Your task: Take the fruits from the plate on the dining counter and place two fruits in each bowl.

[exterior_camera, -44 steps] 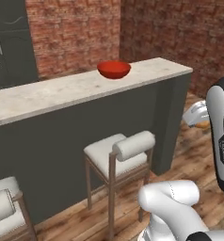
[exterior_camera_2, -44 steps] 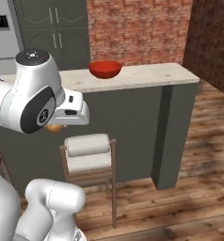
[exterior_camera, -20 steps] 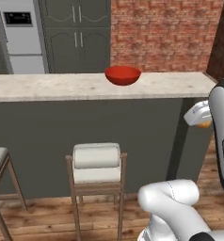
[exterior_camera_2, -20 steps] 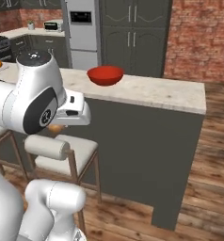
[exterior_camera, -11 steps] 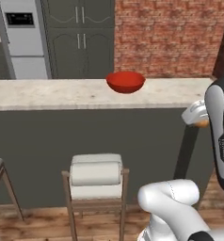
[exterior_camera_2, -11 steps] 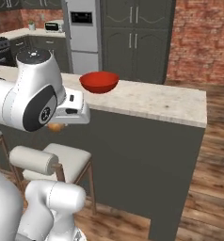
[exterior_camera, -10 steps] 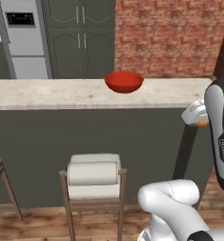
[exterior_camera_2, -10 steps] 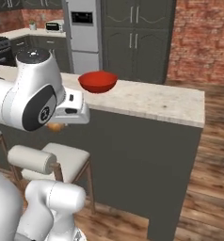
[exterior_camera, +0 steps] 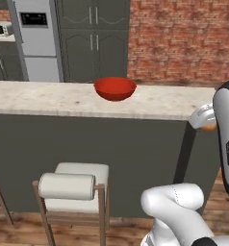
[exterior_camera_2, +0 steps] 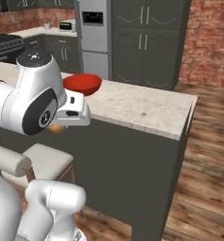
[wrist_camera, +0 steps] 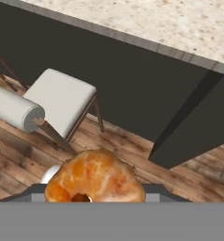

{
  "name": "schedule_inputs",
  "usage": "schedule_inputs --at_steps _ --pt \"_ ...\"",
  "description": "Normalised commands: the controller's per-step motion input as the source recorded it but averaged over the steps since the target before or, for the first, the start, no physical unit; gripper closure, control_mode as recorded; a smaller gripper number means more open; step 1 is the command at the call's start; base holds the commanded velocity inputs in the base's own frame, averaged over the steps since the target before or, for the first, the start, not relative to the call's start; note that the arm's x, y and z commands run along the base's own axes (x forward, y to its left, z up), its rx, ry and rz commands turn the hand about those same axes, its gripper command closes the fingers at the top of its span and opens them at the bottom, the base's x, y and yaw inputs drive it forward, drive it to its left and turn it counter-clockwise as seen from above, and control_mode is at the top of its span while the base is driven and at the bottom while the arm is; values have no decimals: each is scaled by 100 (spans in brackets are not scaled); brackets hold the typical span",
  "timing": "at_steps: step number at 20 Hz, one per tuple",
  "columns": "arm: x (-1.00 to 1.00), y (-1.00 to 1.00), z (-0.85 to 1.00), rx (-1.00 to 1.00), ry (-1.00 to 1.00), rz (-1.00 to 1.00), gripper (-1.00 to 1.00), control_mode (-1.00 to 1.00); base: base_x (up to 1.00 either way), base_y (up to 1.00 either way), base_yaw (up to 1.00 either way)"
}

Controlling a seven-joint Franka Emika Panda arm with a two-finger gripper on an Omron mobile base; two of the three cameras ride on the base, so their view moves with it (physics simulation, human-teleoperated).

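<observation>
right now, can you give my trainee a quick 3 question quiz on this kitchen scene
1. True or false: the red bowl stands on the dining counter.
2. What is the gripper holding? A) a spoon B) an orange pastry C) nothing
3. Fill in: the stool stands on the wooden floor, in front of the counter's dark ____.

Key:
1. True.
2. B. In the hand view the pastry sits right at the gripper.
3. Front.
</observation>
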Motion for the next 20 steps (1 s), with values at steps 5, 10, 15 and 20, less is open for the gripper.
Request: schedule_inputs --at_steps 5,10,15,20 --pt "0 0 0 0 0 0 100 100 57 -19 24" --pt "0 0 0 0 0 0 100 100 71 14 1" --pt "0 0 0 0 0 0 100 100 100 2 -1" --pt "0 0 0 0 0 0 100 100 100 -11 2"
